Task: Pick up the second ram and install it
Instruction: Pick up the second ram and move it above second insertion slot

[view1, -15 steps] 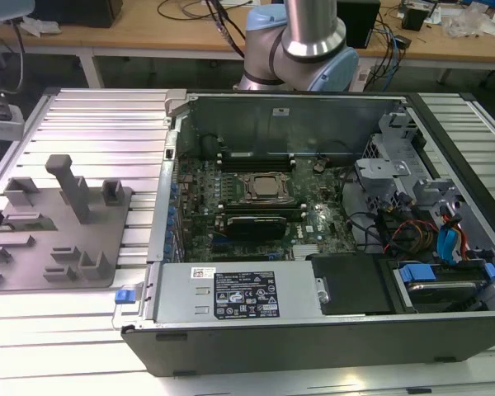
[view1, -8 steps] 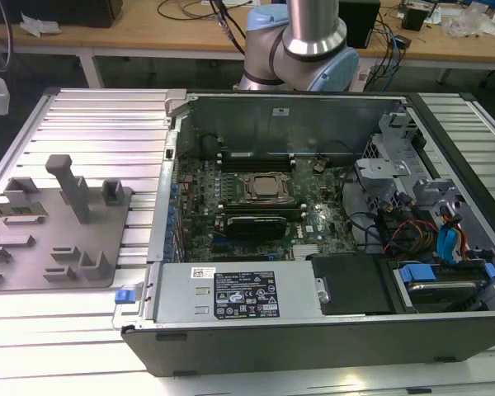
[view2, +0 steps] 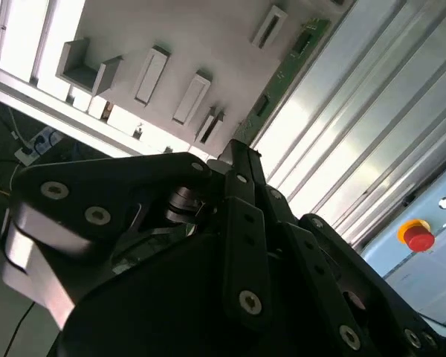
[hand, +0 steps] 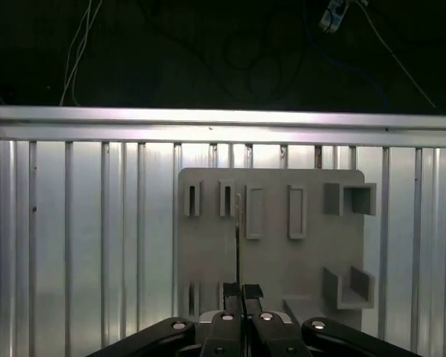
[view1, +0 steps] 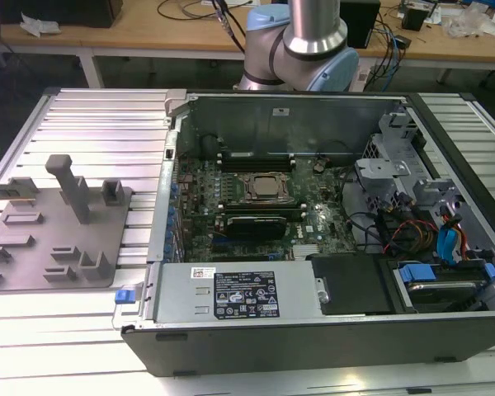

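**Status: second ram (view2: 286, 71) in gripper (hand: 242, 288)**

The fingers are closed narrowly on the second ram, which is held edge-on above the grey fixture plate (hand: 282, 268). In the exterior view, the computer case's black label (view1: 245, 294) carries print too small to read.

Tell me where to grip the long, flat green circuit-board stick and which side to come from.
Pinch the long, flat green circuit-board stick across its two broad faces near one edge, coming in along its plane. It is thin, so only the faces give purchase. The gripper is shut on it this way, edge-on over the grey fixture plate.
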`<action>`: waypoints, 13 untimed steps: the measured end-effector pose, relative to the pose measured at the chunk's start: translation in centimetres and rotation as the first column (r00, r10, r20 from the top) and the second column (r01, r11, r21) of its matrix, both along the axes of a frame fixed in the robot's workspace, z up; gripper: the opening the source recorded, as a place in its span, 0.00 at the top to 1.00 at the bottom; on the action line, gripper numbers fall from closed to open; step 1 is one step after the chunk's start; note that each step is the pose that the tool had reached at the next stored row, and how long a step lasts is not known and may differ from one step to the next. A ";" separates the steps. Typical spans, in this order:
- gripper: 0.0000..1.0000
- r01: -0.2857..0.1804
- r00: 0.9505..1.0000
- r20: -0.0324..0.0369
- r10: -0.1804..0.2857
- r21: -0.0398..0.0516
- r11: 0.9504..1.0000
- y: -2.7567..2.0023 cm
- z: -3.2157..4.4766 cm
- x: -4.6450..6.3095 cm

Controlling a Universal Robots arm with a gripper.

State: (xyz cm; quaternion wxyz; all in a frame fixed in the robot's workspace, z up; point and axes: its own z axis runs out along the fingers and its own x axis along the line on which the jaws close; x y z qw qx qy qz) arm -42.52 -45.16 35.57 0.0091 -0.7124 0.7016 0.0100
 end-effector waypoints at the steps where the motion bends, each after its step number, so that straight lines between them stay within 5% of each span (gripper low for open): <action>1: 0.91 0.000 1.000 0.000 0.000 0.000 1.000 0.01 0.31 0.0; 7: 0.91 0.000 1.000 0.000 0.000 0.000 1.000 0.09 5.08 0.0; 13: 0.91 0.000 1.000 0.000 0.000 0.000 1.000 0.17 7.18 0.0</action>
